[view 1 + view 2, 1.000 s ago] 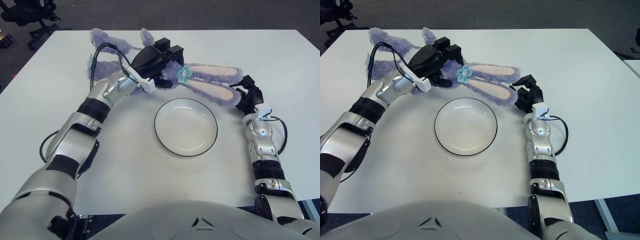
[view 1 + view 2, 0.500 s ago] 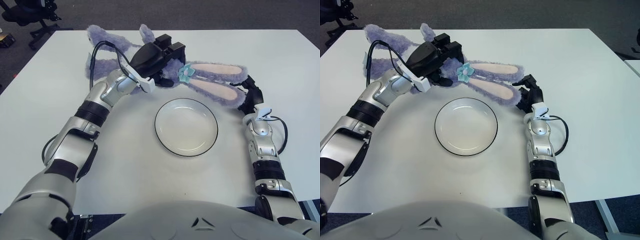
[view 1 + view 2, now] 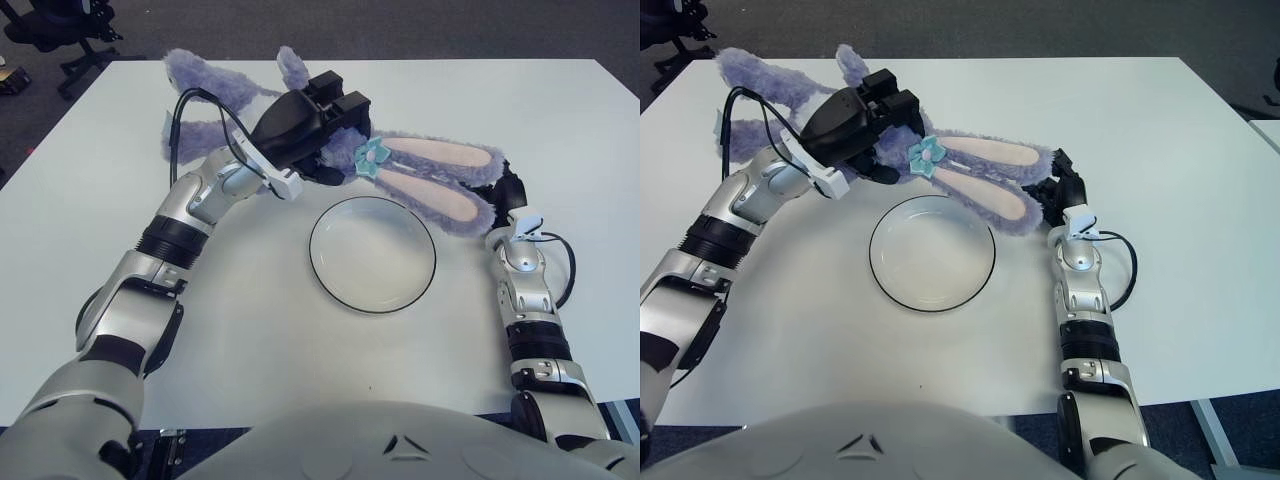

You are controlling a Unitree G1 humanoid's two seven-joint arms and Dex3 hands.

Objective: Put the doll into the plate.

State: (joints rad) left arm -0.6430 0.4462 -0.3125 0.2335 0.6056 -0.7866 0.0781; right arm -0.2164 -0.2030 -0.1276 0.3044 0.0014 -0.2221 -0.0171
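The left hand (image 3: 310,125) sits on the far side of the white table (image 3: 520,110), fingers curled tight around the head of the purple bunny doll (image 3: 400,165) — its body trails off to the far left, its long pink-lined ears stretch right. The plate (image 3: 372,253) lies just near of the ears, with nothing in it. On the right, the right hand (image 3: 503,195) is tucked under the ear tips — whether its fingers grip them I cannot tell.
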